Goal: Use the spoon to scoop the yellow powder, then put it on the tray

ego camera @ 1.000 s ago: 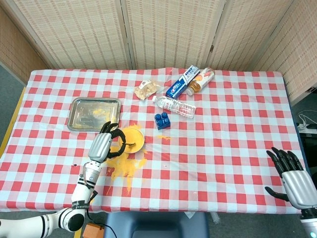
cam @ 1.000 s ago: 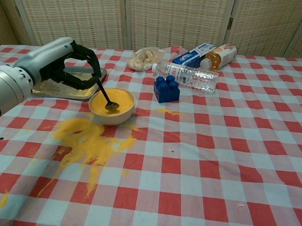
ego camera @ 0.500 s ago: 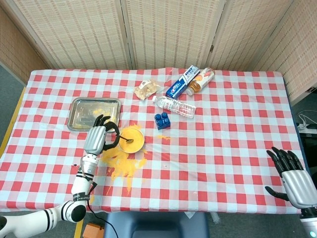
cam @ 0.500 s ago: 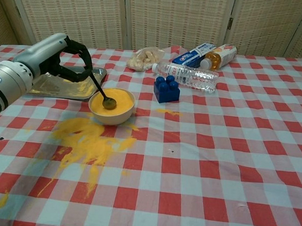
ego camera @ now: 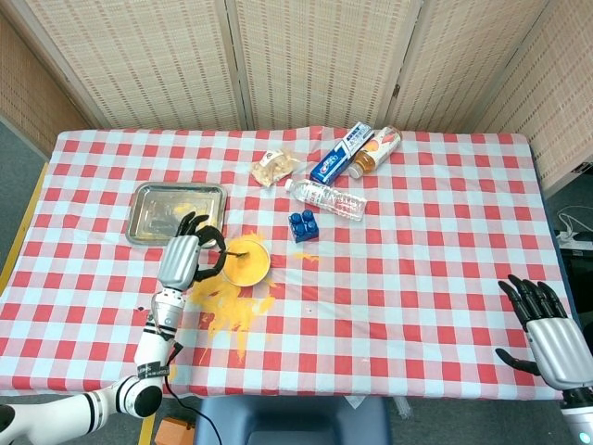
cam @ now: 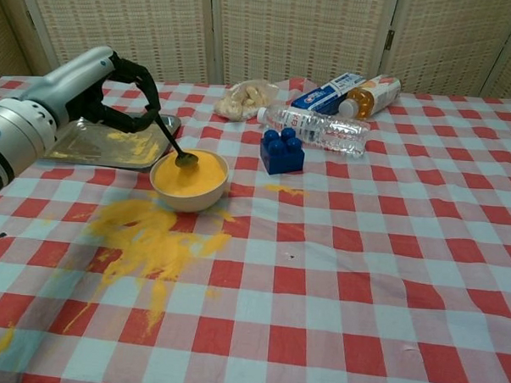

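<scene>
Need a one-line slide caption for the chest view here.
Left hand holds a dark metal spoon over the cream bowl of yellow powder, beside the steel tray and spilled powder.

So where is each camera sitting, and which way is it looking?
Head view: high above the near edge, looking steeply down on the whole table; shows the left hand holding the spoon and the right hand, holding nothing, fingers apart.
Chest view: low at the near edge, looking across the table toward the screens; only the left hand and its forearm show.
Both share: bowl of yellow powder, tray, spilled powder, blue block, bottle.
</scene>
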